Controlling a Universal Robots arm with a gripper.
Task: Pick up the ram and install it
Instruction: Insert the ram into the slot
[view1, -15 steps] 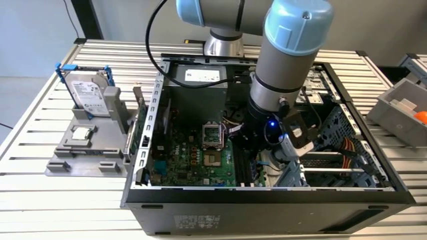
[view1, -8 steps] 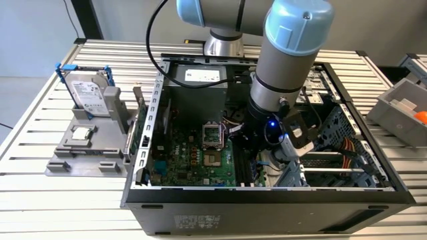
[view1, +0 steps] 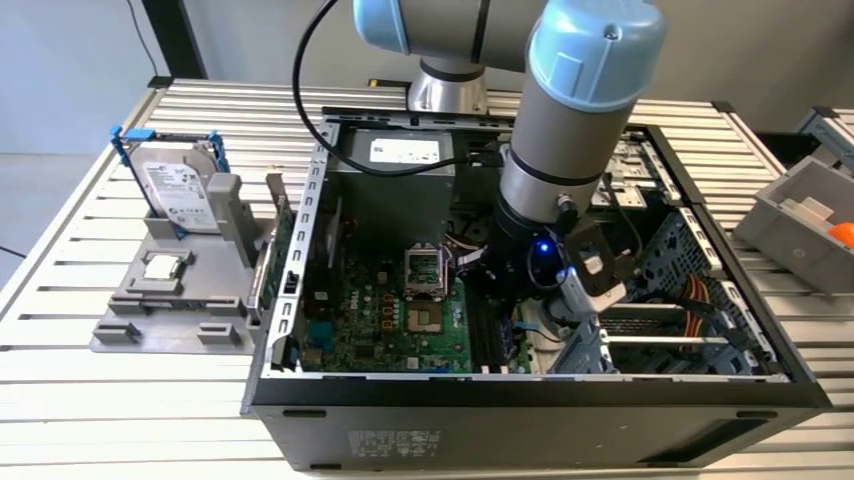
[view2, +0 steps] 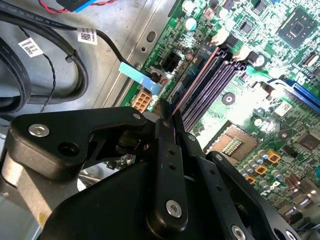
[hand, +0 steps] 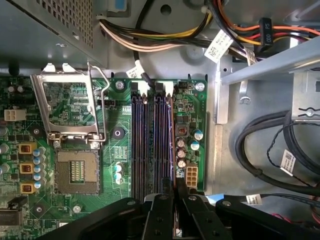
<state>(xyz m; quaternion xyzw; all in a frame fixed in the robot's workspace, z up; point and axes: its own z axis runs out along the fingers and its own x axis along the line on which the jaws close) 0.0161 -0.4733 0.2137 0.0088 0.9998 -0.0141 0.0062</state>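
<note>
- Claw (hand: 175, 197) deep inside the open computer case (view1: 534, 395), black fingers (view2: 167, 165) drawn narrow and clamped on the ram (hand: 173, 145); same claw low behind the grey arm (view1: 567, 140) in the exterior view
- Ram seen edge-on as a thin reddish-brown strip in both wrist views, running from between the fingertips along the outermost of the memory slots (hand: 150, 145); seated fully or not, cannot tell
- Dark parallel slots lying on the green motherboard (hand: 120, 115), white latches at their far end
- Empty processor socket (hand: 75, 170) beside the slots, metal retention frame (hand: 67, 105) flipped up next to it
- Bundle of coloured cables (hand: 165, 30) above the board's edge; thick black cables (hand: 265, 145) curled on the metal case floor
- Outside the case, toward the exterior view's left, a grey fixture (view1: 174, 300) on the slatted desk (view1: 80, 240), a hard drive (view1: 178, 185) in a blue frame standing upright in it
</note>
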